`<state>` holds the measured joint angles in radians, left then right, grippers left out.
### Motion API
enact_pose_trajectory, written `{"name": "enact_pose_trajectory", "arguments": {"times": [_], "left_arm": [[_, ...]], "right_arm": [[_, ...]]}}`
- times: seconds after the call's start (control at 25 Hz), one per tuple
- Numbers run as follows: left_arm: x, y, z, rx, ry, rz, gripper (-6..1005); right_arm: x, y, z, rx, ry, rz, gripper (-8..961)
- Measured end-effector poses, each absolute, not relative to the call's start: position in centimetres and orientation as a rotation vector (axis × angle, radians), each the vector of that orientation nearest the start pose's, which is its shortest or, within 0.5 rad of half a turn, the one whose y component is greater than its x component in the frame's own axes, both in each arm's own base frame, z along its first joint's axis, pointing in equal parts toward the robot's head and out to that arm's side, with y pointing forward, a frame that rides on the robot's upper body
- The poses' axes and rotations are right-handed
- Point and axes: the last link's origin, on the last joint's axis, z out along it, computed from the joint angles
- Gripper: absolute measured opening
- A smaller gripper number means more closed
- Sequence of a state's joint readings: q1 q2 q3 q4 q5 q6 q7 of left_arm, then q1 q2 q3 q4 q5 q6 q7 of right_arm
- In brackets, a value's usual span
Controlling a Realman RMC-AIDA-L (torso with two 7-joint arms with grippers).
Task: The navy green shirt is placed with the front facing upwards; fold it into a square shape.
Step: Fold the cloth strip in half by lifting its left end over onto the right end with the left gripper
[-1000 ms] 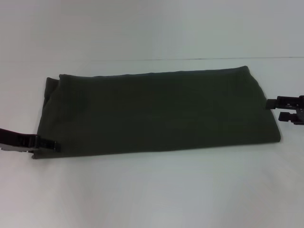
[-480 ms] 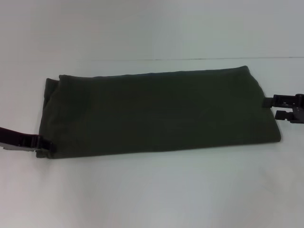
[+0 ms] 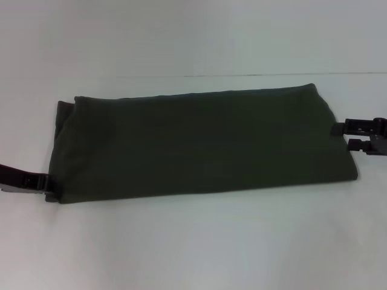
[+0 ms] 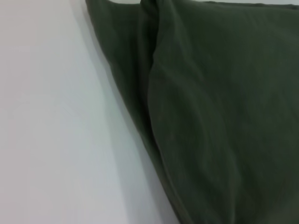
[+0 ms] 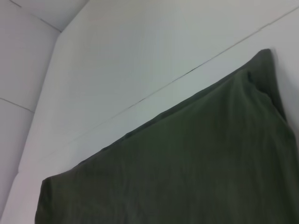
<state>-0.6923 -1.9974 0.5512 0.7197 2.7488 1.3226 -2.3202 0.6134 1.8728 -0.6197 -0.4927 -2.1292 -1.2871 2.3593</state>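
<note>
The navy green shirt point(image 3: 199, 145) lies folded into a long flat band across the white table, plain cloth upward, no lettering showing. My left gripper point(image 3: 43, 182) sits low at the band's near left corner, closing on the cloth edge. At the band's right end my right gripper point(image 3: 341, 136) stands open, its two fingers one above the other and right beside the cloth edge, holding nothing. In the left wrist view the shirt point(image 4: 224, 116) shows a layered folded edge. Its far corner and upper edge appear in the right wrist view of the shirt point(image 5: 196, 163).
The white table point(image 3: 199, 241) runs wide in front of the shirt, and a thin seam line point(image 3: 242, 75) crosses it behind the shirt. A pale wall corner point(image 5: 51, 51) shows in the right wrist view.
My left gripper has nearly closed at the shirt's near left corner, which now lies flat. The right gripper has edged slightly toward the shirt's right end.
</note>
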Motion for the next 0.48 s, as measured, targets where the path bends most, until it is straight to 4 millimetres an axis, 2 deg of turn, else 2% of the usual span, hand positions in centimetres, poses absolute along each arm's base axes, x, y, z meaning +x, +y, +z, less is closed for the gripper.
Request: {"name": "enact_pose_trajectory", "arguments": {"times": [0.16, 0.32, 0.48], "left_arm": [[-32.6, 37.4, 4.8, -2.168, -1.575, 0.095, 48], [-32.5, 37.4, 4.6, -2.174, -1.572, 0.102, 48], [-32.5, 37.3, 4.6, -2.177, -1.569, 0.103, 47]], "right_arm": [[31.7, 38.3, 6.8, -1.976, 1.868, 0.627, 790], [31.0, 39.0, 8.5, -1.927, 1.908, 0.602, 789], [29.7, 39.8, 10.4, -1.923, 1.959, 0.482, 789]]}}
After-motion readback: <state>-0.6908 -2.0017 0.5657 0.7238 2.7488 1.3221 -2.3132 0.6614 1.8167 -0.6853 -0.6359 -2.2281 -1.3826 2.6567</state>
